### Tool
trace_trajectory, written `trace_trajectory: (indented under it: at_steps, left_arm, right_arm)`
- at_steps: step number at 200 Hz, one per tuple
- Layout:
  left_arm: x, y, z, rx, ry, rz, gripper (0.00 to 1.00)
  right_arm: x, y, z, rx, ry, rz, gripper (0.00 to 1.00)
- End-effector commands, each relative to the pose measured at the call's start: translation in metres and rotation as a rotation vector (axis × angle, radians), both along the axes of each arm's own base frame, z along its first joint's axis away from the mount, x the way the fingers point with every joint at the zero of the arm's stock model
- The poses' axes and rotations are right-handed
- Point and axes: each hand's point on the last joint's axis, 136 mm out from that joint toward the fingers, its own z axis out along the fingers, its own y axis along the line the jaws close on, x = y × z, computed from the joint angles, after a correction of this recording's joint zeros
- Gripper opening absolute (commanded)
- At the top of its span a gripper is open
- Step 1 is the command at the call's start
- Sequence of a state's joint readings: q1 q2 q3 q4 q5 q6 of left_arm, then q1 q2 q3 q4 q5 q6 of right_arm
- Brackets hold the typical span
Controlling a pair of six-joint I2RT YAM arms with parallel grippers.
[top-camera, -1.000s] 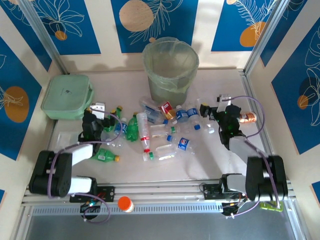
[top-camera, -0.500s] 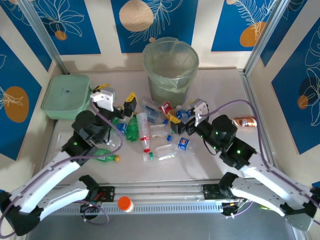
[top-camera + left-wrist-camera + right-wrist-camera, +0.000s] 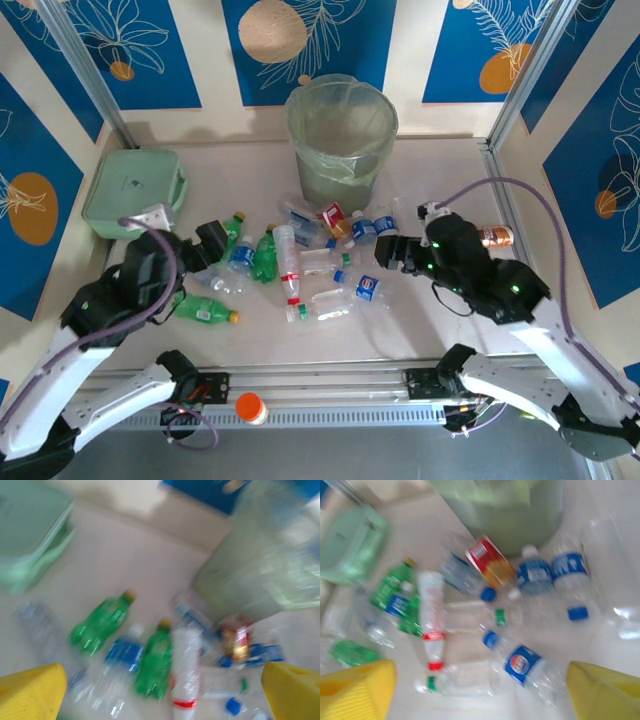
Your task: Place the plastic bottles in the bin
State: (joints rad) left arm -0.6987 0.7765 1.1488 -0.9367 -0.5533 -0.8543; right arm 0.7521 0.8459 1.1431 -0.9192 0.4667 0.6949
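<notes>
Near the middle of the worktop (image 3: 400,325), your plastic bottles (image 3: 300,262) are lying scattered just in front of the bin (image 3: 340,172), which is standing toward the far side. Your left gripper (image 3: 200,240) is hovering wide open at the pile's left, beside the green bottles (image 3: 265,255). Your right gripper (image 3: 396,252) is hanging at the pile's right with its jaws apart, gripping nothing.

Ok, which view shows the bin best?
Top external: the bin stands whole and sharp, rim and liner included. The left wrist view catches a blurred stretch of its wall at upper right; the right wrist view, its blurred lower part along the top.
</notes>
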Motion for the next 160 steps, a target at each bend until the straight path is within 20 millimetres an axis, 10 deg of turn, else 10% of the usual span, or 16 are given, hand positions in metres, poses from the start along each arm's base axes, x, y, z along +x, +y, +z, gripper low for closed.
trace_trajectory:
  at_steps: [1,58,160]
  left_arm:
    - [-0.037,0.044,-0.059,0.013,0.314,0.275,0.99]
    - [-0.063,0.052,-0.154,-0.234,0.698,0.582,0.99]
    - [-0.040,0.060,-0.233,-0.304,0.758,0.709,0.94]
  right_arm:
    - [-0.018,-0.004,-0.030,0.016,0.150,-0.058,0.78]
    - [-0.008,0.004,-0.075,-0.092,0.286,-0.147,0.80]
    - [-0.010,0.017,-0.031,0.106,0.077,0.005,0.80]
